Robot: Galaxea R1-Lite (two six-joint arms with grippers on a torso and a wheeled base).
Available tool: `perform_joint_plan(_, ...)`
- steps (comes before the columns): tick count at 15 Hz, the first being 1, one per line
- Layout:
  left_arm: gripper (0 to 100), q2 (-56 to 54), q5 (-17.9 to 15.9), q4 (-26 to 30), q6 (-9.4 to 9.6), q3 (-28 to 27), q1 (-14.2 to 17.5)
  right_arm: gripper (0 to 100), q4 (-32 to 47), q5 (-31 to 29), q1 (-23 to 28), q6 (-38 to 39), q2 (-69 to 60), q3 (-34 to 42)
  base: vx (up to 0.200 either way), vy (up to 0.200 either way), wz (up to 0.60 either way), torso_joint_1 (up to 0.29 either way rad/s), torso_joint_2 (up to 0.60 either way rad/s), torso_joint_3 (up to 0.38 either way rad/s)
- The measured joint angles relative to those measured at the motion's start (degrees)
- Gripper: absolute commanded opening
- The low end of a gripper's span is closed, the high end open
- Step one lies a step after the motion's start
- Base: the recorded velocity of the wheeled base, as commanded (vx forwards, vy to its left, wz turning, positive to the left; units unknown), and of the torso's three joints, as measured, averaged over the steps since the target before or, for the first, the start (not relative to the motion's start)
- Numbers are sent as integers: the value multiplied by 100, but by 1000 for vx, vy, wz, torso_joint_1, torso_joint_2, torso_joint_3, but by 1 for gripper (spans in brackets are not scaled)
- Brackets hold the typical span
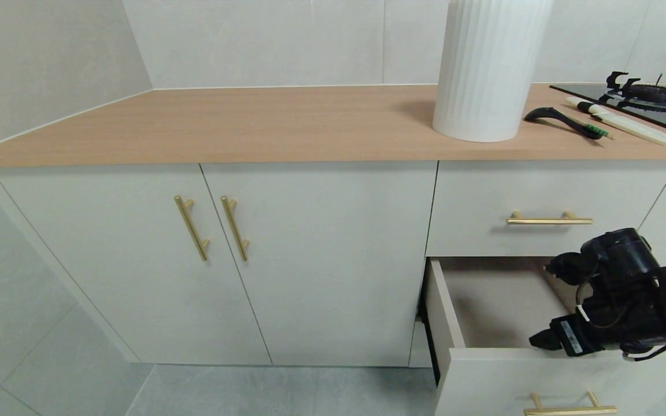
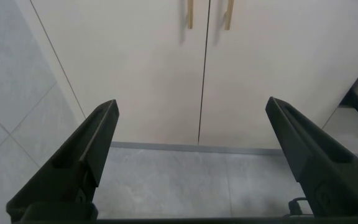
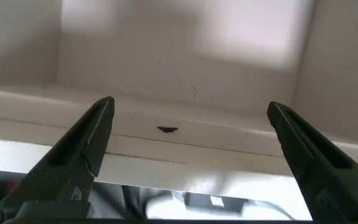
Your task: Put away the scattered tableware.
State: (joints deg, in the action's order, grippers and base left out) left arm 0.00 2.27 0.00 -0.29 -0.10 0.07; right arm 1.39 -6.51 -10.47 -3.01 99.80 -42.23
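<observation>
Kitchen counter with the lower drawer (image 1: 440, 303) pulled open beneath a closed upper drawer (image 1: 541, 193). The right gripper (image 1: 552, 305) hangs over the open drawer, jaws spread wide with nothing between them; its wrist view looks past the spread fingers (image 3: 86, 149) onto the drawer's pale inner wall (image 3: 185, 56). The left gripper (image 2: 191, 104) is low, facing the double cabinet doors (image 2: 204, 62) and the grey floor (image 2: 185, 186), jaws likewise spread and empty. The scattered tableware lies on the wooden countertop (image 1: 252, 124), between the white ribbed vase (image 1: 486, 69) and the stove (image 1: 654, 95): a black utensil (image 1: 564, 120) with a green tip and, just beside it, a white utensil (image 1: 625, 122).
</observation>
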Motion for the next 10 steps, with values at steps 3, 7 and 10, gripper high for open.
perform_joint_plan(3,100,0,0,0,0,0,0,100,1147,2,-99,-18,-162,-132,0,0,0,0,0,0)
perform_joint_plan(7,100,0,0,2,0,0,0,100,2444,-44,-188,-33,-333,-322,0,0,0,0,0,0)
perform_joint_plan(10,100,0,-2,0,0,0,0,100,3231,-60,-286,-22,-471,-429,0,0,0,0,0,0)
